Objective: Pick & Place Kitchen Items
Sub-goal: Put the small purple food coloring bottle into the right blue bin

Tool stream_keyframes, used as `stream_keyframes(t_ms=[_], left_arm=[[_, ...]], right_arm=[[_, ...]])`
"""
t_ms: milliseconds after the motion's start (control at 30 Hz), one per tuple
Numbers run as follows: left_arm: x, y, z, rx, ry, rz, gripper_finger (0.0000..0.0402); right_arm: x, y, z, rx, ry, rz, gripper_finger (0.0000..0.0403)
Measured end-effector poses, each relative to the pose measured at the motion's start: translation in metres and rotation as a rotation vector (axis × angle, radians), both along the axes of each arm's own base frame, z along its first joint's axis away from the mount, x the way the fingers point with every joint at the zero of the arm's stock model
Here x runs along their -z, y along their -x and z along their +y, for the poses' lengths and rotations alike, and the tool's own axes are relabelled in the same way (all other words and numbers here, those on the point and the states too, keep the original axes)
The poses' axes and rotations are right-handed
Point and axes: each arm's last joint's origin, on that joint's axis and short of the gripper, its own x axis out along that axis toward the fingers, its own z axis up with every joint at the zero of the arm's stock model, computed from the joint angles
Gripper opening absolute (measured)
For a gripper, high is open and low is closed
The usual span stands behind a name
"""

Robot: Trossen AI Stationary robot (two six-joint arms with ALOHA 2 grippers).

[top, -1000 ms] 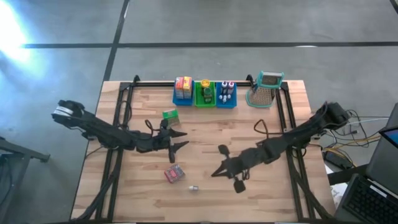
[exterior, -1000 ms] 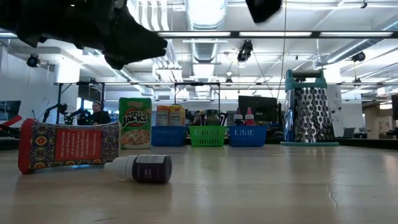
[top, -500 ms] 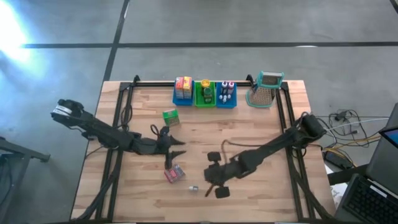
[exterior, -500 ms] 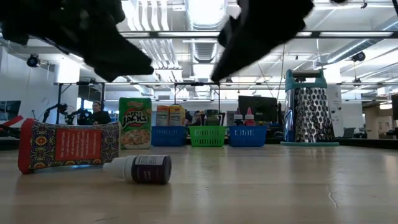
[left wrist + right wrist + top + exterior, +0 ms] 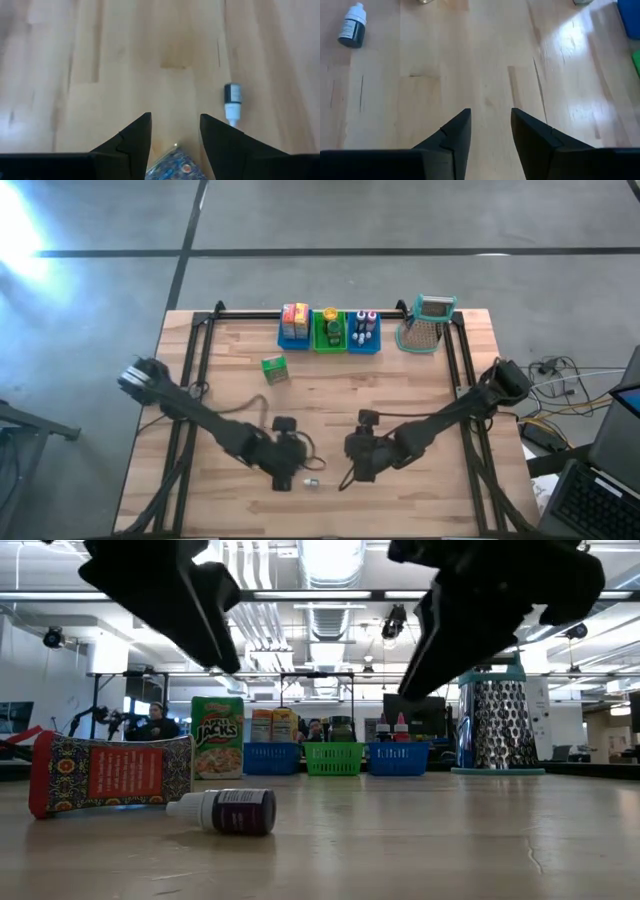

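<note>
A red and blue patterned packet lies flat on the wood near the table's near edge, with a small purple-labelled bottle on its side just right of it. My left gripper hovers open above the packet, whose corner shows between the fingers. It hides the packet in the high view. The bottle lies beside that gripper. My right gripper is open over bare wood to the bottle's right. A green cereal box stands farther back.
Along the far edge sit two blue bins and a green bin holding small goods, with a metal grater to their right. Black frame rails run down both table sides. People sit in the room behind.
My left gripper has moved toward the near edge and slightly right, from beside the green box to above the packet, covering it from overhead. My right gripper has dropped lower and shifted a little toward the far edge. Packet, bottle and box have stayed in place.
</note>
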Motion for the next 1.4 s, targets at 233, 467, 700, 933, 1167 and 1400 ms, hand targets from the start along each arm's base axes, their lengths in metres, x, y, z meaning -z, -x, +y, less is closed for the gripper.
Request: stream_keyframes(t_ms=[233, 467, 700, 933, 1167, 1400], left_arm=[[0.001, -0.045, -0.036, 0.081, -0.021, 0.141, 0.0174], [0.0, -0.073, -0.054, 0.111, -0.03, 0.292, 0.0174], [0.007, -0.084, -0.057, 0.079, 0.011, 0.348, 0.0174], [0.01, -0.087, -0.054, 0.02, 0.043, 0.357, 0.0174], [0.029, -0.088, -0.054, 0.02, 0.061, 0.373, 0.0174], [0.043, -0.09, -0.054, 0.032, 0.046, 0.388, 0.0174]], right_arm=[[0.003, 0.032, -0.017, 0.079, -0.039, 0.005, 0.0152], [0.007, 0.068, -0.036, 0.161, -0.125, -0.063, 0.0164], [0.009, 0.085, -0.045, 0.151, -0.196, -0.18, 0.0161], [0.013, 0.093, -0.049, 0.151, -0.204, -0.193, 0.0137], [0.014, 0.092, -0.049, 0.15, -0.202, -0.192, 0.012], [0.014, 0.092, -0.049, 0.153, -0.192, -0.197, 0.0112]])
